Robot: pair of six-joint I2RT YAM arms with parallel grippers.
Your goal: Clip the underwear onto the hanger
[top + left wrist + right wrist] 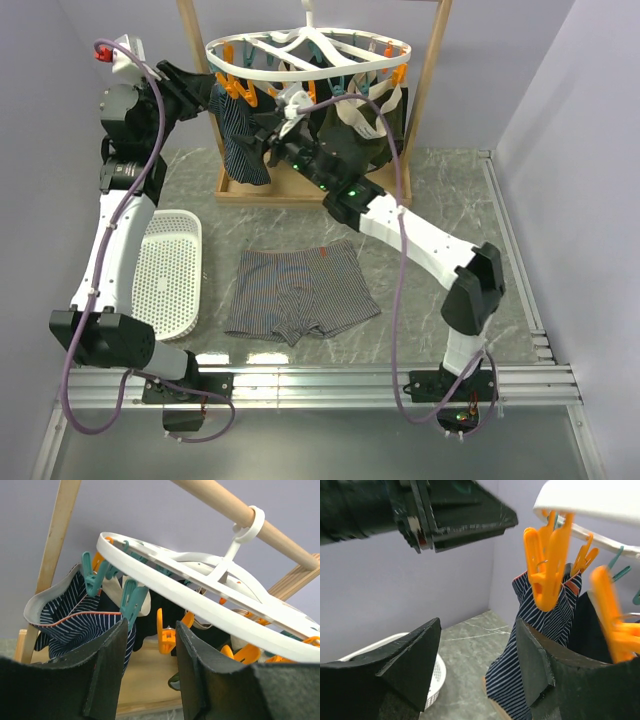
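Note:
The underwear (300, 293), light grey and finely striped, lies flat on the table in front of the rack, with no gripper near it. High above it the white oval hanger (310, 55) hangs from the rod, orange and teal clips dangling off its ring. My left gripper (205, 88) is raised to the ring's left side. In the left wrist view its jaws (151, 630) stand apart and hold nothing, with an orange clip (166, 632) just beyond them under the ring (200, 600). My right gripper (272, 135) sits under the ring, open (479, 630) and holding nothing, below an orange clip (547, 570).
A dark navy striped garment (240, 140) and a dark olive pair (360, 130) hang from the clips. The wooden frame (430, 90) stands at the back with its base on the table. A white perforated basket (170, 270) lies at the left, beside my left arm.

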